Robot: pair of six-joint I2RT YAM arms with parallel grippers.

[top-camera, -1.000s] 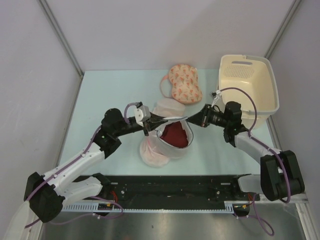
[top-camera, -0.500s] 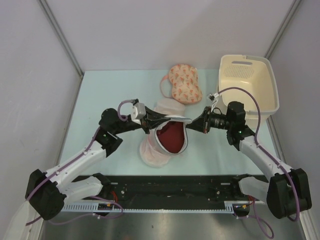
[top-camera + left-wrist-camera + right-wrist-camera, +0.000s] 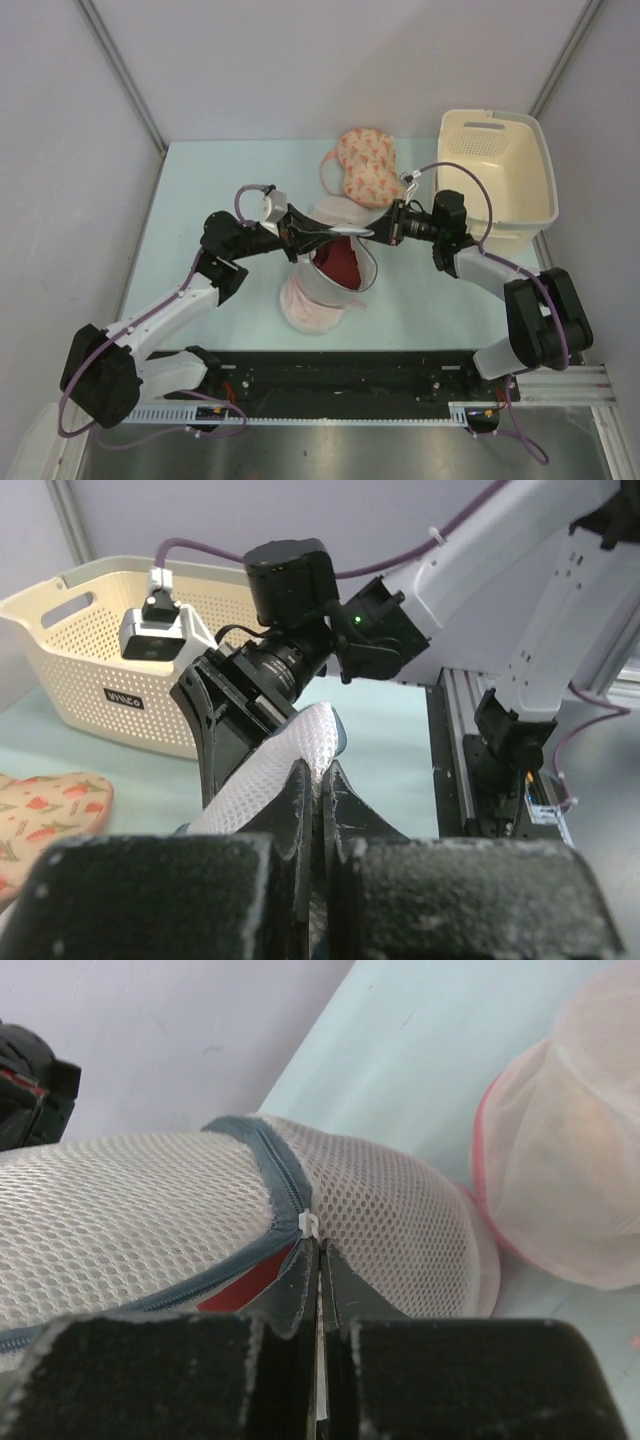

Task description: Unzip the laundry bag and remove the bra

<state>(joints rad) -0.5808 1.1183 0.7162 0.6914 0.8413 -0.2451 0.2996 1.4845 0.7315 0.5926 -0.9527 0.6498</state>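
The white mesh laundry bag [image 3: 350, 285] hangs between my two grippers above the table, its grey zip rim partly open. The dark red bra [image 3: 342, 262] shows inside it. My left gripper [image 3: 322, 232] is shut on the bag's white mesh [image 3: 262, 780] at the rim's left side; it also shows in the left wrist view [image 3: 318, 778]. My right gripper [image 3: 375, 234] is shut on the small white zip pull [image 3: 310, 1224] at the grey rim [image 3: 262, 1165]. A strip of the red bra [image 3: 245, 1285] shows through the gap below the zip.
A cream plastic basket [image 3: 497, 165] stands at the back right. A peach patterned bra [image 3: 366, 166] lies at the back middle. Two pink-trimmed mesh pouches lie by the bag, one behind [image 3: 335, 212] and one in front [image 3: 308, 306]. A black rail [image 3: 340, 375] runs along the near edge.
My right gripper has moved left along the rim with the zip pull, closer to my left gripper. The bag's mouth has narrowed and its top has risen slightly.
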